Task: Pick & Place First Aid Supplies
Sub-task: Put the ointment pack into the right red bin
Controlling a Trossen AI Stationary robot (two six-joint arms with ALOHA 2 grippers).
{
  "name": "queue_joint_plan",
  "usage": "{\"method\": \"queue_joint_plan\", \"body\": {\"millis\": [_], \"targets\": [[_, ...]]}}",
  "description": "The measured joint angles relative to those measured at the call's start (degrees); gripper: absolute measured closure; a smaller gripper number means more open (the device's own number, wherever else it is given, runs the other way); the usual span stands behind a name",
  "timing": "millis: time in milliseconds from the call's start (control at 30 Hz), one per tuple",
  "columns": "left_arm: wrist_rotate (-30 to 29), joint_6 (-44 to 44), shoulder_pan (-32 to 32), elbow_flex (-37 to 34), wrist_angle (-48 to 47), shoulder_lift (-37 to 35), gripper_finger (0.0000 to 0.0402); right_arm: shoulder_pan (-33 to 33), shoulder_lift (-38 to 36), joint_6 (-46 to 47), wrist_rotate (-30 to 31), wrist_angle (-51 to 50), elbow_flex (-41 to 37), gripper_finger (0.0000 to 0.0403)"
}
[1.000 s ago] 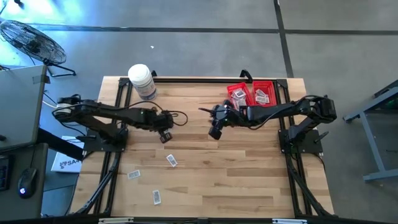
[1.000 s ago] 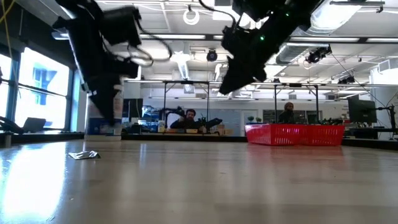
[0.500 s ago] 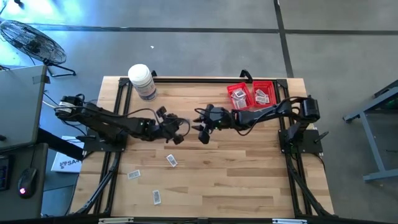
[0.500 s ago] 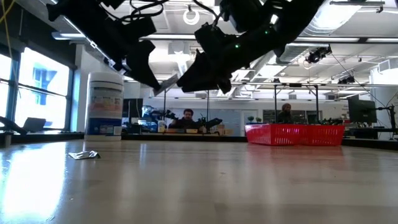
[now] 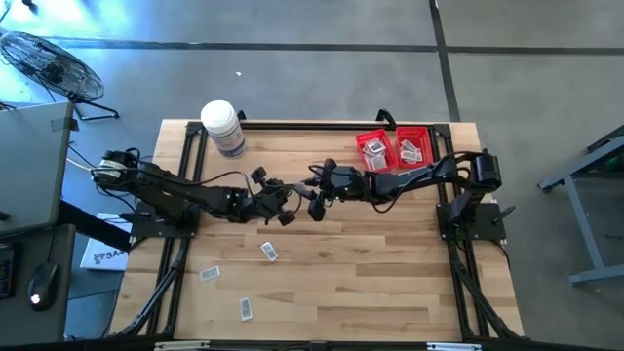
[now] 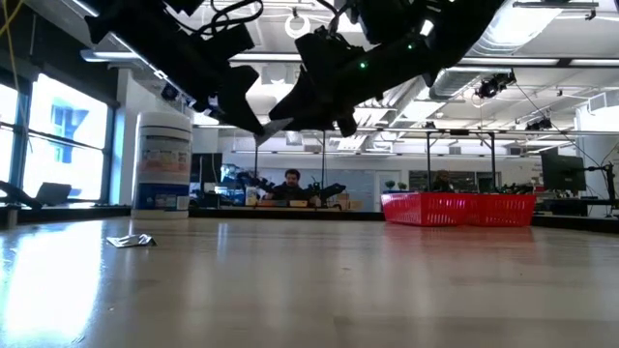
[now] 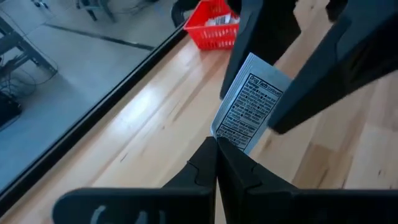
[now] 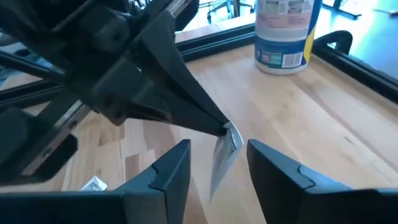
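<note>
My left gripper [image 7: 216, 144] is shut on a small white printed packet [image 7: 252, 102] in mid-air over the table's middle [image 5: 289, 203]. My right gripper [image 8: 219, 149] faces it from the table's right [image 5: 314, 203]. It is open, one finger on each side of the packet [image 8: 222, 157], touching nothing. Three more packets lie flat on the near left part of the table [image 5: 269, 251] [image 5: 209, 274] [image 5: 246, 309]; the low view shows one [image 6: 131, 241]. My left gripper pinches the packet's lower edge [image 7: 225, 138] between its two shut fingertips. The fingers come from the table's left. The packet is lifted clear of the table and juts out past the fingertips toward the right gripper.
A large white bottle with a blue label [image 5: 223, 127] stands at the far left edge. Two red mesh baskets holding packets [image 5: 395, 148] sit at the far right. A black frame rail runs round the table. People sit in the room beyond the far edge [image 6: 290, 184].
My left gripper has carried the packet toward the table's right. My right gripper has come from near the baskets toward the table's left. The two have met over the middle, and the packet now stands between the right gripper's fingers.
</note>
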Motion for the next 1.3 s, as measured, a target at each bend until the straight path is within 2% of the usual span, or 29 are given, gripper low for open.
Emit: {"method": "queue_joint_plan", "body": {"millis": [167,467,567,767,900,967,1067,1167,1300], "targets": [[0.09,1.04,0.00,-0.02,1.71,0.23,0.0401,0.00,0.00,1.56,0.13,-1.38,0.00,0.0284],[0.52,0.90,0.00,-0.02,1.38,0.26,0.0401,-0.03,0.00,0.57,0.82,-1.38,0.00,0.0393],[1.57,0.01,0.06,-0.02,1.31,0.25,0.0396,-0.04,0.00,0.27,0.83,-1.61,0.00,0.0395],[2.24,-0.05,0.04,-0.02,-0.23,-0.48,0.0335,0.00,0.00,0.04,2.87,-2.61,0.00,0.0399],[1.86,1.14,0.04,0.00,-5.97,-2.92,0.0283,-0.02,-0.08,-0.41,3.67,-3.88,0.00,0.0398],[-0.34,1.17,0.04,0.02,-11.13,-5.27,0.0262,-0.02,-0.95,-0.66,4.71,-6.59,0.00,0.0399],[-5.73,-1.52,0.02,0.01,-19.36,-9.40,0.0243,0.02,-4.42,-2.28,10.61,-14.19,0.00,0.0400],[-9.77,-6.54,0.04,0.03,-26.75,-13.54,0.0238,-0.48,-10.00,-1.90,18.01,-25.86,0.00,0.0400],[-10.18,-11.52,0.02,-0.87,-30.85,-16.70,0.0237,-3.39,-17.71,1.81,27.17,-44.21,0.08,0.0401]]}}
